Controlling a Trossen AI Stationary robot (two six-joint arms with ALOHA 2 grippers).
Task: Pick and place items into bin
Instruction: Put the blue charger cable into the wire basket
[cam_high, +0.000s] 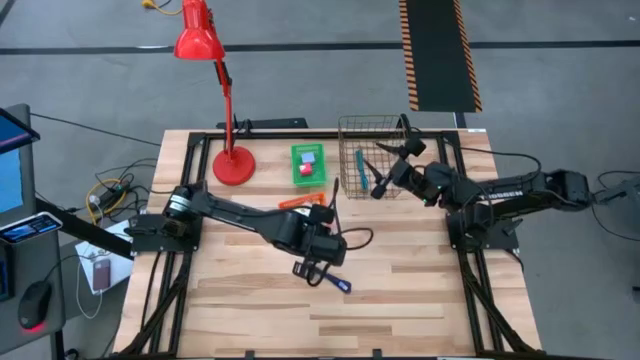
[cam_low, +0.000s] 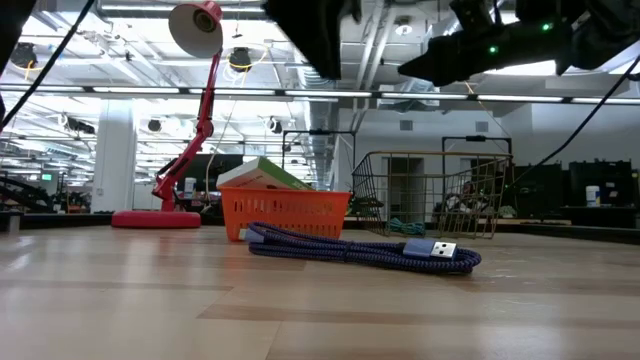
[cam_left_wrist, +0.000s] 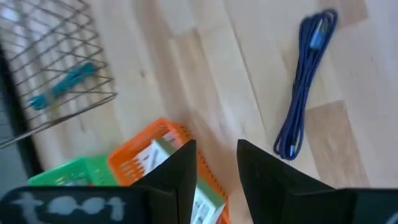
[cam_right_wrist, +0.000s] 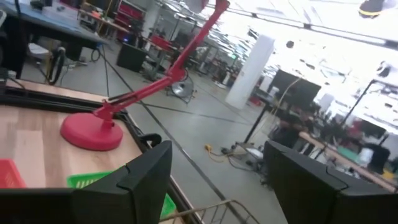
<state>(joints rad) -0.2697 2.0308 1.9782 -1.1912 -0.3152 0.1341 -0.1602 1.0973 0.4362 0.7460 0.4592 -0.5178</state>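
Wooden bench, two dark arms, and a wire bin at the back.

From above, the right hand (cam_high: 383, 168) hangs over the wire bin (cam_high: 368, 152), and a teal stick (cam_high: 360, 167) lies inside the bin. The left hand (cam_high: 318, 268) is near the middle of the bench (cam_high: 420, 300), just beside a blue cable (cam_high: 338, 283). A green basket (cam_high: 309, 163) stands between the red lamp (cam_high: 215, 90) and the bin. From low down, the blue cable lies in front of an orange basket (cam_low: 286, 212), with the bin behind. In the left wrist view, the left hand's fingers (cam_left_wrist: 177, 168) have a small gap and hold nothing, above the orange basket. In the right wrist view, the right hand's fingers (cam_right_wrist: 146, 168) are wide apart and empty.
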